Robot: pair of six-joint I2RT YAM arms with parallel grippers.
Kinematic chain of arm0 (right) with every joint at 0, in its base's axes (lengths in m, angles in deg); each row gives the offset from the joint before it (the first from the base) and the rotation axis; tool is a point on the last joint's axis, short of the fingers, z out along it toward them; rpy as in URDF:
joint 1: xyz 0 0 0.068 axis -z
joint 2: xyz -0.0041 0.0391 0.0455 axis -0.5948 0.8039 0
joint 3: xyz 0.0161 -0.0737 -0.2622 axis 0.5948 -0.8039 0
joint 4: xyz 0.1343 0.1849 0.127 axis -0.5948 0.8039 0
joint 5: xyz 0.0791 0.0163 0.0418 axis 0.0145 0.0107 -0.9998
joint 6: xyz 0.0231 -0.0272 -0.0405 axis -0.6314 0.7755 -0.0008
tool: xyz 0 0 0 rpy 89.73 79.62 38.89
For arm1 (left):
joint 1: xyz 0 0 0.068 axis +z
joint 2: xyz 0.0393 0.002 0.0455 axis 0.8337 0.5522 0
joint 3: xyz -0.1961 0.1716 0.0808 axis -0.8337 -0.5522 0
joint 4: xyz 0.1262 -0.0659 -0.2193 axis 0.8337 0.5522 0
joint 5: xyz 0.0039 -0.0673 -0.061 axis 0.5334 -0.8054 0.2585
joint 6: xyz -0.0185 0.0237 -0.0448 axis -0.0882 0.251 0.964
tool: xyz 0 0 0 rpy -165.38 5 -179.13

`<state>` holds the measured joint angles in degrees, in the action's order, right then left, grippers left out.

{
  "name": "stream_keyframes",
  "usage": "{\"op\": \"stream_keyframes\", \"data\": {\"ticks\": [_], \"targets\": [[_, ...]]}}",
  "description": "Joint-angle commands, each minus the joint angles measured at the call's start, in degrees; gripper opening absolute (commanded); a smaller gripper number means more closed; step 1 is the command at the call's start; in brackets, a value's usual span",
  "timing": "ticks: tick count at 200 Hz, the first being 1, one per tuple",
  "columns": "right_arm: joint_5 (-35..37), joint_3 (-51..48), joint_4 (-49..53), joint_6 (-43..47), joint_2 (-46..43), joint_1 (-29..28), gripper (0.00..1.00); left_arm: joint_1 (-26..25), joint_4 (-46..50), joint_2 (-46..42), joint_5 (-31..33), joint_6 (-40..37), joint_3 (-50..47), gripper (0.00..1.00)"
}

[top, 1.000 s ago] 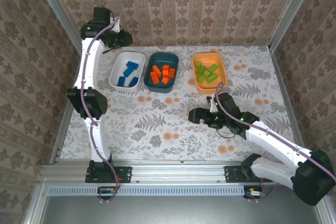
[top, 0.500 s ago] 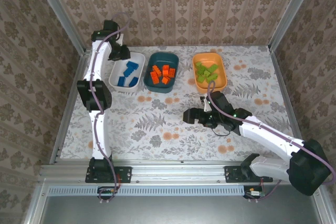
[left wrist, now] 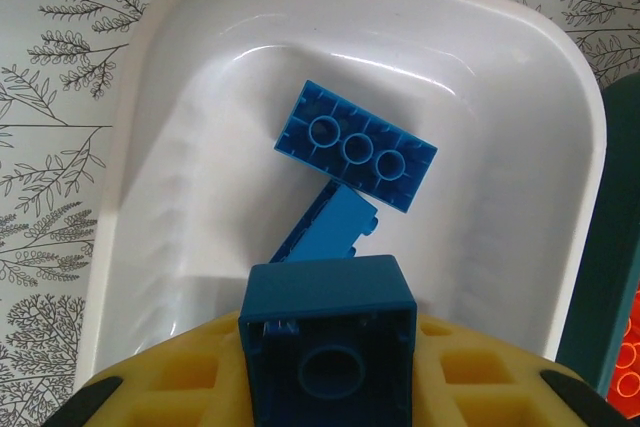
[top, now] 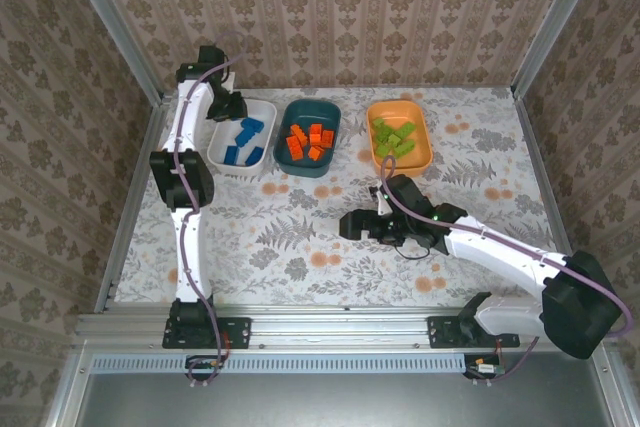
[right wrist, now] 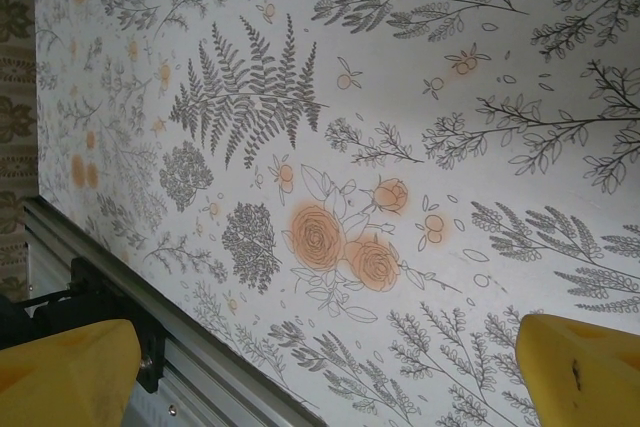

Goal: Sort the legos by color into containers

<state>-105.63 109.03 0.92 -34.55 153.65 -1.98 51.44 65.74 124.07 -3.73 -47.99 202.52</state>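
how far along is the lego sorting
Nearly done. Done: blue bricks lie in the white bin, orange bricks in the dark teal bin, green bricks in the orange bin. In hand: the left gripper has its jaws shut on a blue brick above the white bin. Left: dropping that brick, apparently the last. The right gripper hangs open over the floral tablecloth.

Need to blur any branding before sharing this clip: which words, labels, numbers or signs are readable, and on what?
No readable text anywhere.
Blue brick in the left hand: no lettering visible.
White bin, teal bin, orange bin: plain.
Table cover: floral print only.
Orange bricks, green bricks: too small to tell.
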Motion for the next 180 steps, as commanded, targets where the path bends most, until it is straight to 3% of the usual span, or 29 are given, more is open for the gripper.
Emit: {"op": "stream_keyframes", "data": {"ticks": [1,59,110,149,180], "targets": [[1.42,2.45,0.28,-0.05,0.58,-0.76,0.98,0.8,0.49,2.47,0.54,-1.33,2.9,0.3],[2.55,1.93,0.41,-0.49,0.64,-1.77,0.99,0.81,0.71,5.07,1.05,-1.19,3.38,0.3],[2.55,2.07,-0.12,-0.54,1.43,-2.19,0.99,0.69,0.84,5.13,1.16,-1.17,3.22,0.37],[2.53,1.82,-0.3,-0.55,1.44,-2.63,0.99,0.69,1.02,4.73,1.05,-0.86,2.66,0.51],[2.5,1.77,-0.49,-0.35,1.53,-2.79,1.0,0.58,0.82,3.89,1.19,-0.68,2.08,0.68]]}}
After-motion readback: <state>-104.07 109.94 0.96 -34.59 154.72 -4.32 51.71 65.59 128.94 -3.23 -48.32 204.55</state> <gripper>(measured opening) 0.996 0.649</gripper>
